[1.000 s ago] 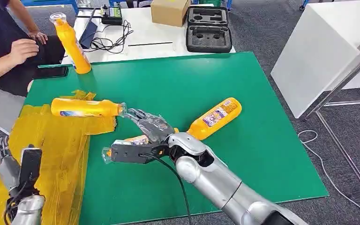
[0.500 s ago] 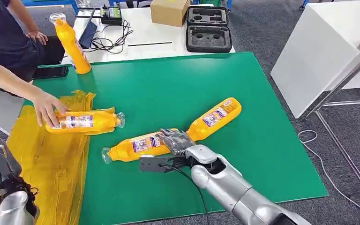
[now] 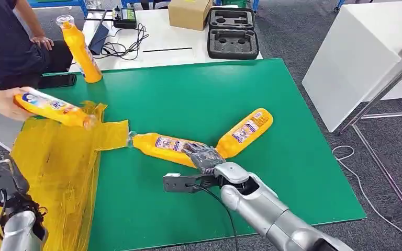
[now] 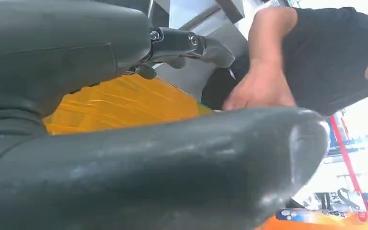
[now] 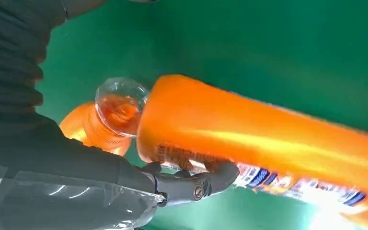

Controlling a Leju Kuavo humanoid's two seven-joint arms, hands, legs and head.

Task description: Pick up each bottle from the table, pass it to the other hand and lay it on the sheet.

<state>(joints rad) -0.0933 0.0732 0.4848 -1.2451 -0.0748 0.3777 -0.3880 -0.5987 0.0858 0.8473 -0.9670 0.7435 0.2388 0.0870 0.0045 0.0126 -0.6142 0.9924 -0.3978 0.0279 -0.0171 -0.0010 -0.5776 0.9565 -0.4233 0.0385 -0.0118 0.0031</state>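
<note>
Worktop (image 3: 303, 157), green: I logged four bottles on or over it and one yellow sheet (image 3: 57, 162) draped over its left edge.

Sheet: crumpled, a flap reaching inward toward the gripped bottle's cap. Risk I noted: a bottle laid on the wrinkles could roll off.

Gripped bottle (image 3: 162, 144): orange, near the worktop's middle, cap toward the sheet. My right hand (image 3: 204, 157) held it at the base end, fingers (image 5: 191, 184) over the body. Risk: held so far from its middle, the cap end could sag and twist free during the pass.

Second bottle (image 3: 243, 133): lying toward the right edge, cap close beside the gripped one's base. Risk: lifting might knock it.

Upright bottle (image 3: 81, 49): near the far left corner.

Person's hand (image 3: 2, 102): holding a fourth bottle (image 3: 55, 109) above the sheet. Risk: collision with my left arm.

Left hand (image 4: 182, 45): raised over the near left corner; I could not tell how its fingers lay.
</note>
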